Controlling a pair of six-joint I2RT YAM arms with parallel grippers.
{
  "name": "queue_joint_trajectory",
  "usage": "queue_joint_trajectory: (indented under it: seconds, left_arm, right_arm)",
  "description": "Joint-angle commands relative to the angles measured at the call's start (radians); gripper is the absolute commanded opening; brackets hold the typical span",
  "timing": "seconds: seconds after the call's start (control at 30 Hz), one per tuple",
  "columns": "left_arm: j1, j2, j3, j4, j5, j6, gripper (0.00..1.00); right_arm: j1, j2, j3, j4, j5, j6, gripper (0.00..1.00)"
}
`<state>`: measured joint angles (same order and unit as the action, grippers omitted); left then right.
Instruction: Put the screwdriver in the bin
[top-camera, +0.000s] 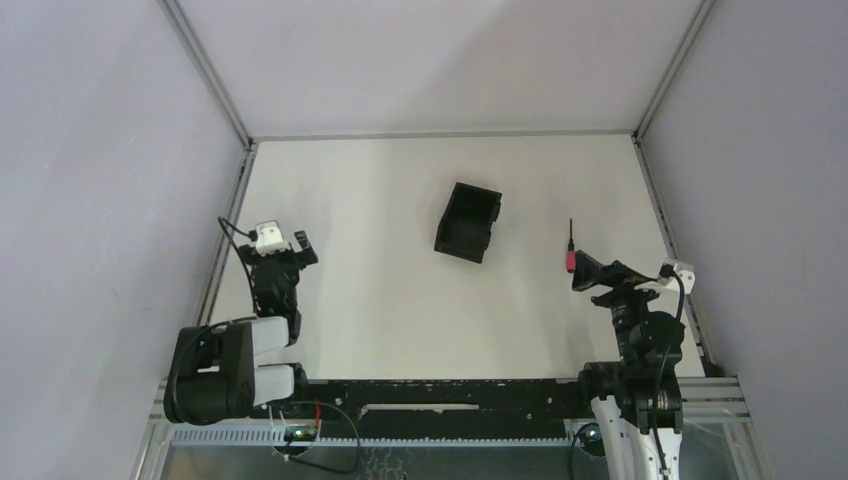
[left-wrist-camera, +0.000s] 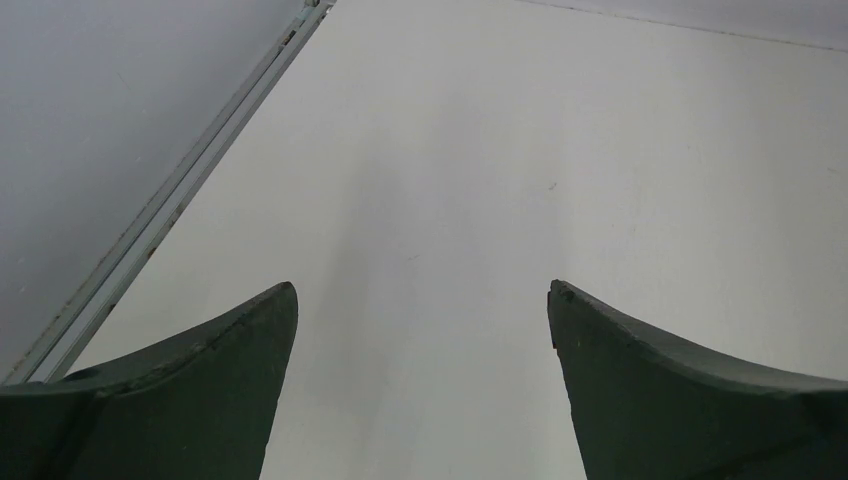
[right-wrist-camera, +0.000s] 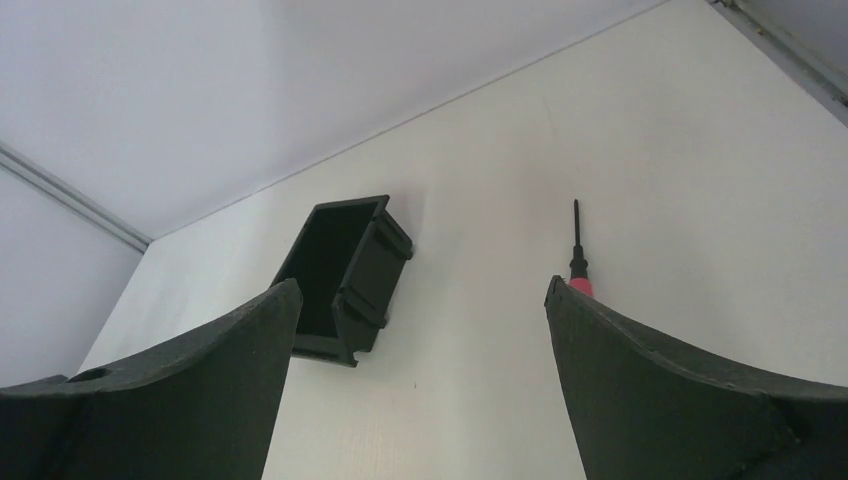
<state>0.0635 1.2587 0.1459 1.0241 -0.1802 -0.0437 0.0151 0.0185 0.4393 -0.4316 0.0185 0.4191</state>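
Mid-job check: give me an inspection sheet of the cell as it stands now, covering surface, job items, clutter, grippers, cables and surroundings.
Surface: white table, plain and flat.
Job's things: screwdriver lies flat on the right side, with its shaft pointing at the far wall. The bin stands mid-table, apart from the screwdriver, open top up, no contents seen.
Clutter: nothing seen.
Grippers: left gripper is open and empty, over bare table on the left. The right gripper is open, just short of the red handle and not holding it.
Cables: a black cable loops at the left wrist, another runs at the right wrist, and there are loose wires by the front rail.
Surroundings: grey walls and metal frame posts.
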Motion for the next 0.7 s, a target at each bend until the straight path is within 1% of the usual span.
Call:
queue_joint_trajectory:
  seconds: [0.0,0.1,0.17,0.2,0.23,0.3,0.37,0.43,0.47,0.5,0.53,0.57,0.6,0.63,0.67]
  left_arm:
    - [-0.005,-0.001,0.046,0.034,-0.002,0.018,1.00]
    - [-0.005,0.000,0.046,0.035,-0.002,0.018,1.00]
    - [-0.005,0.000,0.047,0.034,-0.002,0.018,1.00]
    - [-0.005,0.000,0.046,0.035,-0.004,0.018,1.00]
    - [-0.005,0.000,0.046,0.034,-0.003,0.018,1.00]
    - [-0.005,0.001,0.047,0.034,-0.003,0.018,1.00]
    - [-0.005,0.000,0.046,0.035,-0.003,0.018,1.00]
    - [-0.005,0.000,0.047,0.034,-0.002,0.017,1.00]
    - [-0.005,0.001,0.046,0.035,-0.002,0.017,1.00]
    - [-0.004,0.000,0.047,0.034,-0.003,0.018,1.00]
    - [-0.005,0.001,0.046,0.035,-0.004,0.018,1.00]
    - [-0.005,0.001,0.046,0.035,-0.003,0.016,1.00]
    - [-0.005,-0.001,0.046,0.034,-0.002,0.017,1.00]
    - [-0.005,0.000,0.046,0.035,-0.003,0.017,1.00]
    - [-0.004,0.000,0.048,0.035,-0.002,0.016,1.00]
  right_arm:
    - [0.005,-0.004,0.004,0.019,0.047,0.067,1.00]
    - [0.005,0.004,0.018,0.068,0.065,0.075,1.00]
    - [0.005,0.011,0.039,0.117,0.003,0.018,1.00]
    - [0.005,0.021,0.049,0.179,-0.064,-0.013,1.00]
    - [0.005,0.038,0.058,0.228,-0.077,-0.028,1.00]
    - [0.005,0.103,0.101,0.293,-0.066,-0.041,1.00]
    - [0.005,0.225,0.191,0.309,-0.076,-0.079,1.00]
    - [0.005,0.416,0.331,0.258,-0.112,-0.133,0.99]
    - [0.005,0.474,0.418,0.207,-0.129,-0.155,0.99]
    - [0.006,0.602,0.509,0.149,-0.140,-0.176,0.99]
    - [0.006,0.705,0.611,0.072,-0.144,-0.195,0.99]
    - [0.006,0.802,0.752,-0.020,-0.138,-0.216,1.00]
    - [0.006,0.911,0.825,-0.110,-0.129,-0.228,1.00]
    - [0.005,1.014,0.969,-0.211,-0.113,-0.248,1.00]
    - [0.003,1.116,1.070,-0.310,-0.092,-0.256,1.00]
